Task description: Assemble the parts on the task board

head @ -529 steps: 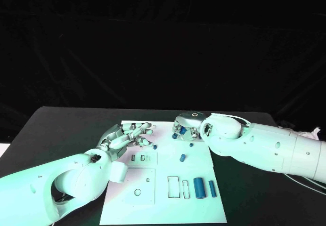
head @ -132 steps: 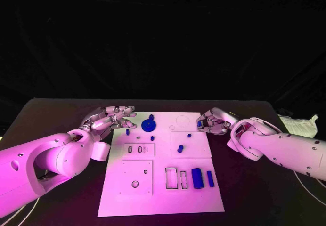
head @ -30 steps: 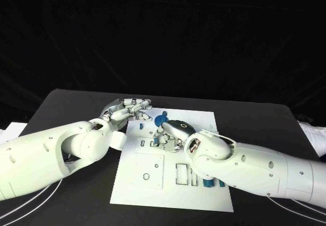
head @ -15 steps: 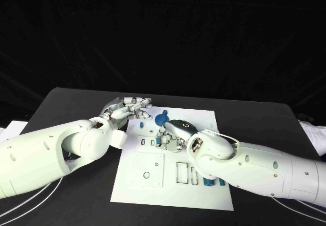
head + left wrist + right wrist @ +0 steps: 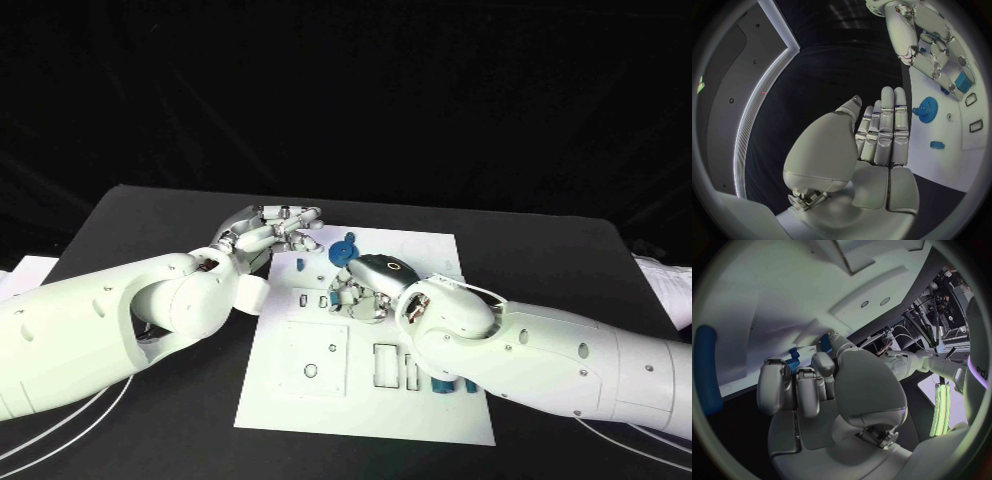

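The white task board (image 5: pixel 310 400) lies in the middle of the black table. A blue gear (image 5: pixel 343 252) sits near its far edge, also seen as the gear (image 5: pixel 926 106) in the left wrist view. My right hand (image 5: pixel 361 292) reaches down onto the board's middle with its fingers curled; in the right wrist view the right hand (image 5: pixel 811 385) pinches a small blue part (image 5: pixel 792 359) between thumb and fingertip. My left hand (image 5: pixel 267 232) hovers by the board's far left corner; the left hand (image 5: pixel 879 135) is flat, fingers straight, and holds nothing.
Two blue cylinders (image 5: pixel 433 385) lie near the board's right edge, partly hidden under my right arm; one cylinder (image 5: pixel 706 370) appears in the right wrist view. A small blue piece (image 5: pixel 937 145) lies near the gear. Rectangular slots (image 5: pixel 382 365) are cut in the board's near half.
Over the last second my right hand has shifted very slightly over the board's middle. The left hand stays where it was.
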`<state>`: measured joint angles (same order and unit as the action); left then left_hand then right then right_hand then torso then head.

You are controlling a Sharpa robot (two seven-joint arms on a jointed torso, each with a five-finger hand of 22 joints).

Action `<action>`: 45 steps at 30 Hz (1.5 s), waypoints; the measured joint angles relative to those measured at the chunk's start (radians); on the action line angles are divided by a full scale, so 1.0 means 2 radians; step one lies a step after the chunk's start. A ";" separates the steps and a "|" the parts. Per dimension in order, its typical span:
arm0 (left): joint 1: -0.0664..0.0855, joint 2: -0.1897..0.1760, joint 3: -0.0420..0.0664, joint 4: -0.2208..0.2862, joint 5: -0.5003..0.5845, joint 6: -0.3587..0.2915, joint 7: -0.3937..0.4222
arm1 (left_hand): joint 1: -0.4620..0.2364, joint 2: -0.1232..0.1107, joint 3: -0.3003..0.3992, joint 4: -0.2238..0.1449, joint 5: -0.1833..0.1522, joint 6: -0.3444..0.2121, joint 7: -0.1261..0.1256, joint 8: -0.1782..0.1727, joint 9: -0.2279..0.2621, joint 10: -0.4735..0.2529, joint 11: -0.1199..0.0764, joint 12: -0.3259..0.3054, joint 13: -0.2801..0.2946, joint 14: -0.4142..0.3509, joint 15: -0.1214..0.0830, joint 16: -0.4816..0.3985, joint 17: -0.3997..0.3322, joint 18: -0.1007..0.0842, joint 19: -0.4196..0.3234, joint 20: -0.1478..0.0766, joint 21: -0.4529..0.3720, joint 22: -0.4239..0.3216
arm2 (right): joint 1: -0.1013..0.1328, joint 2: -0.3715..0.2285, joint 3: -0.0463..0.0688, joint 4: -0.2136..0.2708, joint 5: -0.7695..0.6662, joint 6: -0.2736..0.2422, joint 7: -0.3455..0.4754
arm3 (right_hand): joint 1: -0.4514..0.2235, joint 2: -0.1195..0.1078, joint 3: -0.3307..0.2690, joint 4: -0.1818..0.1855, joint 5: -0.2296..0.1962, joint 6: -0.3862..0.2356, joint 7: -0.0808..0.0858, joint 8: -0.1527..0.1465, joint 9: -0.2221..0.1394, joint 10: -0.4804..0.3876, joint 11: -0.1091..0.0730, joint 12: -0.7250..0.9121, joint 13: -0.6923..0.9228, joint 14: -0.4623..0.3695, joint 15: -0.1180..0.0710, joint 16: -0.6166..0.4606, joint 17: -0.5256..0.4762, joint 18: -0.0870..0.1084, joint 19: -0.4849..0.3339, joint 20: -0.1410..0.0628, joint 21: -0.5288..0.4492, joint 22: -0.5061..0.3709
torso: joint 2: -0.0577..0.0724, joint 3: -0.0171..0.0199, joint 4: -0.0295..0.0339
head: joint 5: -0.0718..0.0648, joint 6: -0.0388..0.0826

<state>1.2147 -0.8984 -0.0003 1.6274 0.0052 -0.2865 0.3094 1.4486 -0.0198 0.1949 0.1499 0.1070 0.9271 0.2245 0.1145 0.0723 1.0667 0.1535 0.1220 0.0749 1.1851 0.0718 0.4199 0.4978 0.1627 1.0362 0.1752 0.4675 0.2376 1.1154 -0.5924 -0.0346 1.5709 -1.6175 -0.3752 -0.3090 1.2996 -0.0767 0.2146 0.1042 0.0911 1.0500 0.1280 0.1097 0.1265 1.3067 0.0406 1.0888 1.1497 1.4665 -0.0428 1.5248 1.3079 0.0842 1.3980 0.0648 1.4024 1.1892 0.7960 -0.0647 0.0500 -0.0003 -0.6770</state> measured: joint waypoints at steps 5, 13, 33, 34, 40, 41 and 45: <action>0.000 0.000 0.000 0.000 0.000 0.000 0.000 | 0.000 0.000 0.000 0.000 0.000 0.000 0.000 0.000 0.000 0.000 0.000 0.000 0.000 0.000 0.000 0.000 0.000 0.000 0.000 0.000 0.000 0.000 | 0.000 0.000 0.000 -0.001 0.000 -0.001 0.001 | 0.000 0.000 -0.002 0.002 0.000 -0.002 0.000 -0.003 -0.001 -0.006 0.001 -0.010 -0.008 -0.002 0.002 -0.003 0.000 0.000 -0.002 0.002 -0.005 -0.006 | 0.000 0.0000 0.0001 | -0.002 -0.001; 0.000 -0.001 0.000 0.000 0.000 0.001 -0.001 | 0.000 0.000 0.000 0.000 0.000 0.000 0.000 0.000 0.000 0.000 0.000 0.000 0.000 0.000 0.000 0.000 0.000 0.000 0.000 0.000 0.000 0.000 | -0.001 -0.001 -0.001 -0.001 0.000 -0.005 0.001 | -0.003 -0.007 -0.009 0.008 0.009 -0.012 0.003 -0.008 0.000 -0.010 0.003 -0.013 -0.013 0.000 0.004 -0.006 0.000 0.000 -0.004 0.004 -0.008 -0.010 | 0.000 0.0000 0.0006 | -0.002 -0.002; 0.000 -0.001 0.000 -0.001 0.000 0.002 -0.004 | 0.000 0.000 0.000 0.000 0.000 0.000 0.000 0.001 0.000 0.000 0.000 0.003 0.000 0.002 0.000 0.007 0.003 0.000 0.000 0.000 0.002 0.002 | -0.004 -0.018 -0.003 0.009 0.024 -0.050 0.017 | 0.000 -0.030 -0.068 0.051 0.011 -0.067 0.017 -0.021 -0.008 -0.045 0.018 -0.041 -0.044 0.000 0.018 -0.015 0.000 0.000 -0.015 0.015 -0.018 -0.027 | 0.000 0.0003 0.0004 | -0.004 -0.003; 0.000 -0.001 0.000 -0.002 -0.001 0.002 -0.005 | -0.002 0.002 0.000 0.000 0.000 -0.001 -0.001 0.003 0.001 0.003 -0.003 0.008 0.002 0.014 -0.003 0.017 0.007 0.000 0.007 -0.003 0.009 0.005 | -0.004 -0.023 -0.002 0.012 0.029 -0.053 0.025 | 0.000 -0.029 -0.072 0.056 0.006 -0.071 0.018 -0.021 -0.009 -0.049 0.020 -0.041 -0.046 0.000 0.018 -0.016 0.000 0.000 -0.017 0.017 -0.018 -0.028 | 0.000 0.0003 0.0005 | -0.004 -0.003; 0.000 -0.004 0.000 -0.004 -0.008 0.002 -0.012 | -0.012 -0.001 -0.002 0.002 0.000 0.003 -0.013 0.008 0.001 0.039 -0.019 0.039 0.018 0.053 -0.019 0.097 0.056 0.006 0.041 -0.018 0.052 0.031 | 0.004 -0.070 0.004 0.041 0.094 -0.065 0.110 | 0.014 -0.016 -0.087 0.064 0.006 -0.082 0.023 -0.021 -0.010 -0.062 0.024 -0.041 -0.049 0.001 0.022 -0.023 0.000 0.000 -0.022 0.022 -0.021 -0.035 | -0.002 0.0003 -0.0002 | -0.003 -0.002; 0.000 -0.004 0.000 -0.005 -0.010 0.002 -0.014 | -0.012 -0.001 -0.004 0.004 0.000 0.005 -0.015 0.010 0.001 0.048 -0.022 0.048 0.023 0.063 -0.022 0.128 0.081 0.006 0.045 -0.021 0.062 0.038 | 0.008 -0.079 0.004 0.047 0.107 -0.065 0.123 | 0.015 -0.014 -0.088 0.063 0.007 -0.082 0.023 -0.021 -0.010 -0.062 0.024 -0.041 -0.050 0.001 0.022 -0.024 0.000 0.000 -0.022 0.022 -0.021 -0.036 | -0.002 0.0003 -0.0007 | -0.003 -0.002; 0.000 -0.004 -0.001 -0.010 -0.021 0.000 -0.023 | -0.022 -0.006 -0.012 0.006 0.000 0.016 -0.027 0.018 0.003 0.074 -0.034 0.092 0.054 0.115 -0.034 0.322 0.260 0.006 0.071 -0.030 0.110 0.071 | 0.028 -0.118 0.007 0.069 0.173 -0.065 0.170 | 0.025 -0.008 -0.090 0.061 0.016 -0.082 0.023 -0.021 -0.010 -0.069 0.024 -0.041 -0.055 -0.001 0.024 -0.024 0.000 0.000 -0.022 0.022 -0.021 -0.036 | -0.005 0.0006 -0.0035 | -0.001 -0.001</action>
<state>1.2138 -0.9057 -0.0013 1.6078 -0.0360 -0.2855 0.2632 1.4044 -0.0318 0.1712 0.1625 0.1070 0.9596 0.1708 0.1498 0.0792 1.2138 0.0854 0.3069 0.1821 1.4143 0.0044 1.0629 1.0174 0.1743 1.1775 0.1150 0.6874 0.3789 1.1723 -0.8281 -0.0210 1.7085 -1.2719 -0.5049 0.0302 1.3500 -0.0930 0.0345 0.2265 0.1221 0.8856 0.1749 0.0681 0.1056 1.1693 0.0889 1.0074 1.0393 1.4646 0.0054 1.4760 1.3074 0.0843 1.3534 0.1095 1.3598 1.1173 0.7869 -0.0636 0.0430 -0.0026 -0.6794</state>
